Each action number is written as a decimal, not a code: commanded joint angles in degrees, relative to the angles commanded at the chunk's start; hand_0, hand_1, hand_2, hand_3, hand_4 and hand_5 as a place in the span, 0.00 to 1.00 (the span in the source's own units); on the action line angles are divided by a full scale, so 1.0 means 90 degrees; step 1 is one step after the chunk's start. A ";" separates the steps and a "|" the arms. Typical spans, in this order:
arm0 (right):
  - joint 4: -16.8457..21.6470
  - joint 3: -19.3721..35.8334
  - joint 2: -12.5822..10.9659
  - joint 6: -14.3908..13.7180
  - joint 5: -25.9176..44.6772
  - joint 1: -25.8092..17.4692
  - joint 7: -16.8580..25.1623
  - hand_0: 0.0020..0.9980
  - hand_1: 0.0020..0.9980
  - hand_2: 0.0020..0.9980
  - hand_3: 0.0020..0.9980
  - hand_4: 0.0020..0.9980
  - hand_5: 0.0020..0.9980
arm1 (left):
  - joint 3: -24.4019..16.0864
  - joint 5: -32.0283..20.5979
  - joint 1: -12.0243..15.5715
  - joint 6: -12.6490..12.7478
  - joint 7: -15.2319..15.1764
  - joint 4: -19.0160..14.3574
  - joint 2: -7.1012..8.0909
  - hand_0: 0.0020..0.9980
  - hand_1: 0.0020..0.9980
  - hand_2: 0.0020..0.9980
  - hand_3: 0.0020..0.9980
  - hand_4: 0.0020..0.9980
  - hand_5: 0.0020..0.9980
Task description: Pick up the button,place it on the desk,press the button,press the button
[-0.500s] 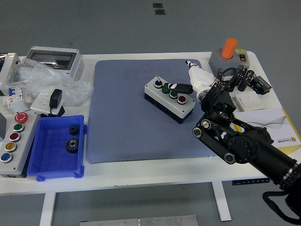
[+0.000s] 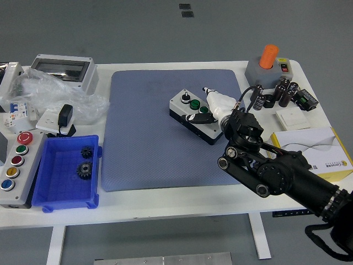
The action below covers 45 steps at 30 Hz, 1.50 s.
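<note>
The right hand [image 2: 214, 106] has slid left and down since half a second ago, and now sits right over the button box [image 2: 194, 115], covering its right end, where the red button showed before. One dark fingertip [image 2: 197, 117] lies on the box's top near the lower green button; whether it presses down, I cannot tell. The fingers are spread nearly open and hold nothing. The box itself has not shifted: it lies tilted on the blue mat [image 2: 149, 138], right of the mat's middle, with a black knob and a green button [image 2: 194, 104] clear on its left part. The black forearm [image 2: 276, 174] crosses the mat's right edge and hides part of it. Behind the hand sit an orange-capped grey switch [image 2: 267, 63] and a cluster of black parts [image 2: 284, 94]; to its right, a yellow-and-white box [image 2: 314, 146]. Far left, a blue bin [image 2: 52, 190] holds two black gears [image 2: 85, 160], beside a grey panel of coloured buttons [image 2: 15, 165].
</note>
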 joint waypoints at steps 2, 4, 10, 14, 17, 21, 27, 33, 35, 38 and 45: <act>-0.0096 -0.0058 0.0023 0.0034 0.0036 0.0022 0.0000 0.78 0.89 1.00 1.00 1.00 0.65 | -0.0008 0.0010 -0.0005 -0.0002 -0.0002 0.0000 0.0003 0.63 0.64 0.59 0.62 0.69 0.35; -0.0170 -0.0107 0.0032 0.0055 0.0070 0.0037 0.0000 0.78 0.90 1.00 1.00 1.00 0.65 | -0.0013 0.0016 -0.0009 -0.0003 -0.0005 0.0000 0.0003 0.63 0.64 0.59 0.62 0.69 0.35; -0.0235 -0.0263 0.0045 -0.0091 0.0040 0.0070 0.0000 0.76 0.88 0.99 1.00 1.00 0.62 | -0.0027 0.0037 -0.0008 -0.0004 -0.0003 0.0000 0.0006 0.63 0.64 0.59 0.62 0.69 0.35; -0.0219 -0.0358 0.0062 -0.0199 -0.0053 0.0085 0.0000 0.76 0.88 0.99 1.00 1.00 0.62 | -0.0044 0.0063 -0.0011 -0.0007 -0.0008 0.0000 0.0007 0.63 0.64 0.59 0.62 0.69 0.35; -0.0231 -0.0431 0.0077 -0.0210 -0.0068 0.0095 0.0000 0.66 0.77 0.84 1.00 0.94 0.38 | -0.0051 0.0081 -0.0012 -0.0012 -0.0011 0.0000 0.0005 0.63 0.64 0.58 0.62 0.69 0.35; -0.0289 -0.0528 0.0103 -0.0168 -0.0042 0.0099 0.0000 0.40 0.62 0.65 0.83 0.77 0.21 | -0.0050 0.0088 -0.0004 -0.0020 -0.0014 0.0000 0.0006 0.63 0.64 0.58 0.62 0.68 0.35; -0.0325 -0.0588 0.0112 -0.0130 -0.0027 0.0106 0.0000 0.34 0.59 0.60 0.76 0.71 0.18 | -0.0061 0.0103 0.0014 -0.0024 -0.0018 0.0000 0.0008 0.63 0.64 0.58 0.62 0.68 0.35; -0.0324 -0.0621 0.0110 -0.0186 -0.0069 0.0118 0.0000 0.31 0.55 0.55 0.69 0.70 0.18 | -0.0087 0.0130 0.0013 -0.0023 -0.0033 0.0000 0.0010 0.62 0.64 0.58 0.62 0.68 0.35; -0.0323 -0.0645 0.0110 -0.0197 -0.0079 0.0117 0.0000 0.31 0.55 0.55 0.69 0.70 0.18 | -0.0094 0.0137 0.0013 -0.0020 -0.0038 0.0000 0.0013 0.62 0.64 0.58 0.62 0.68 0.35; -0.0299 -0.0664 0.0101 -0.0241 -0.0117 0.0117 0.0000 0.31 0.55 0.55 0.69 0.70 0.18 | -0.0103 0.0147 0.0017 -0.0015 -0.0044 0.0000 0.0017 0.62 0.64 0.58 0.62 0.68 0.35; -0.0030 -0.0676 -0.0078 -0.0333 -0.0109 0.0172 0.0000 0.22 0.43 0.41 0.47 0.60 0.03 | -0.0105 0.0145 0.0016 -0.0008 -0.0057 0.0000 0.0016 0.62 0.64 0.58 0.62 0.67 0.35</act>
